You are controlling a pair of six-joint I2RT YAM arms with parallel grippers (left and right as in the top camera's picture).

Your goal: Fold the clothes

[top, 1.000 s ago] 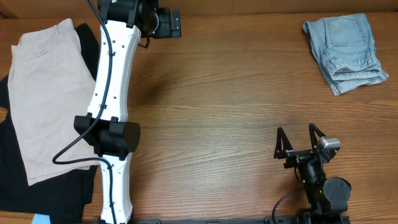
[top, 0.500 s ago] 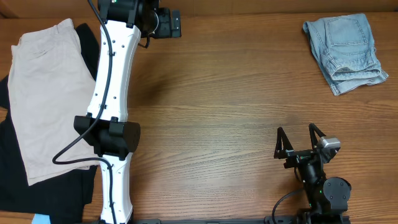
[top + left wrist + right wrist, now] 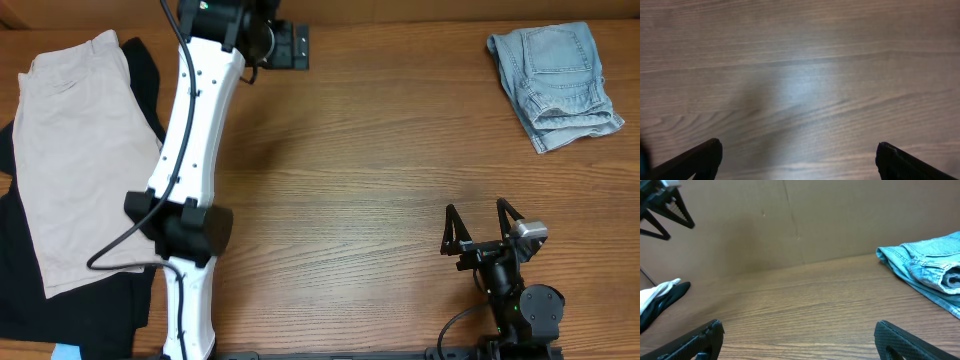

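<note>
The light-blue denim shorts (image 3: 556,82) lie folded in a bundle at the far right corner of the table, and show at the right edge of the right wrist view (image 3: 930,270). My left gripper (image 3: 292,45) is open and empty over bare wood at the far edge, left of centre; its wrist view (image 3: 799,155) shows only table. My right gripper (image 3: 484,228) is open and empty near the front right, well short of the shorts; its fingertips frame bare wood (image 3: 799,335).
Beige shorts (image 3: 75,150) lie flat at the left on a black garment (image 3: 60,300). The white left arm (image 3: 185,170) stretches from the front edge to the far edge. A cardboard wall (image 3: 790,220) backs the table.
My left gripper has shifted a little to the right along the far edge, and its arm leans that way. The right arm and the shorts have not moved.
</note>
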